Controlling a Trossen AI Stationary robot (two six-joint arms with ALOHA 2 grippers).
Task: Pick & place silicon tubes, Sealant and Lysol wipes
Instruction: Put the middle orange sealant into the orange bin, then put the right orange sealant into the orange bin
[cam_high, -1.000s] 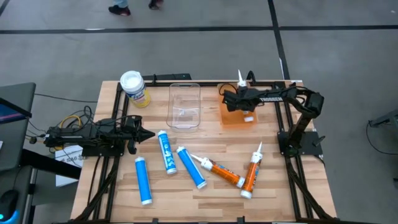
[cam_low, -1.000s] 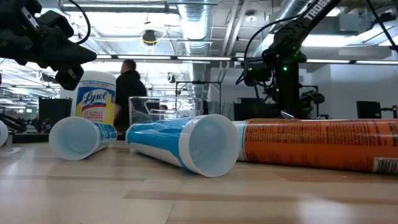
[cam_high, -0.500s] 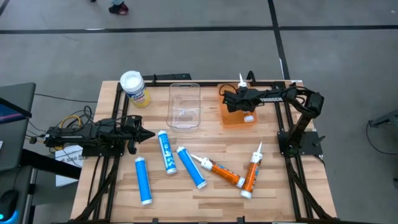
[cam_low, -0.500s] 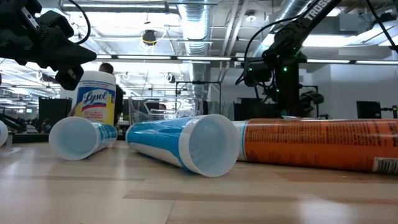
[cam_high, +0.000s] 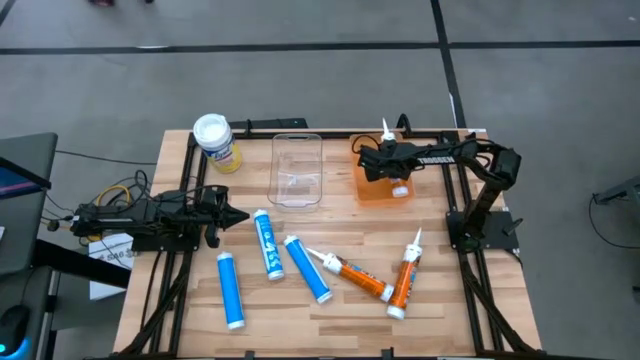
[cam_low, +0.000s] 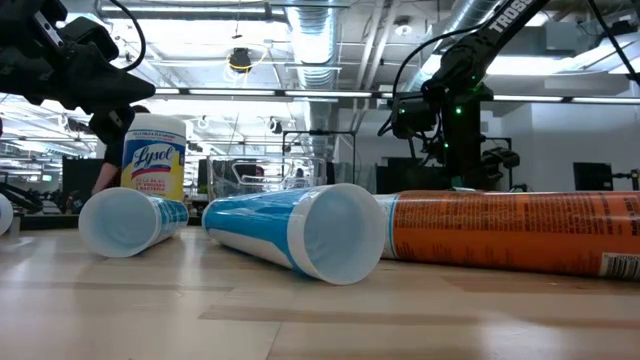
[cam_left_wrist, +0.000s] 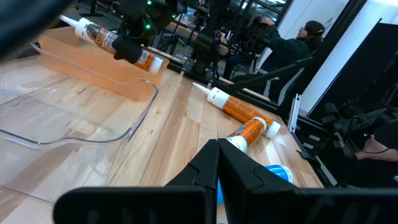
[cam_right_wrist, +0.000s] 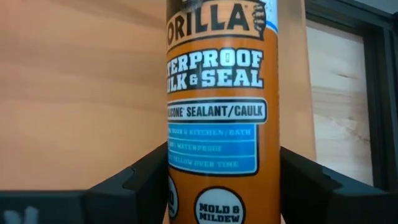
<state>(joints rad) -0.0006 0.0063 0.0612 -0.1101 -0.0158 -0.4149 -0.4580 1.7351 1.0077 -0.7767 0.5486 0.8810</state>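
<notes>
Held tube: your right gripper is clamped on the orange Gorilla sealant tube, which since a second ago has stayed still over the orange translucent bin, far right.
Meaning: release looks close.
Left gripper: parked left, fingers together.
Lysol wipes canister: untouched, far left.

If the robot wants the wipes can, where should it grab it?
Probably around the yellow-labelled body of the wipes can, below the wide white lid, coming in level from the side. It stands upright at the table's far left corner, and its round wall looks easier for the jaws to close on than that broad lid.
</notes>
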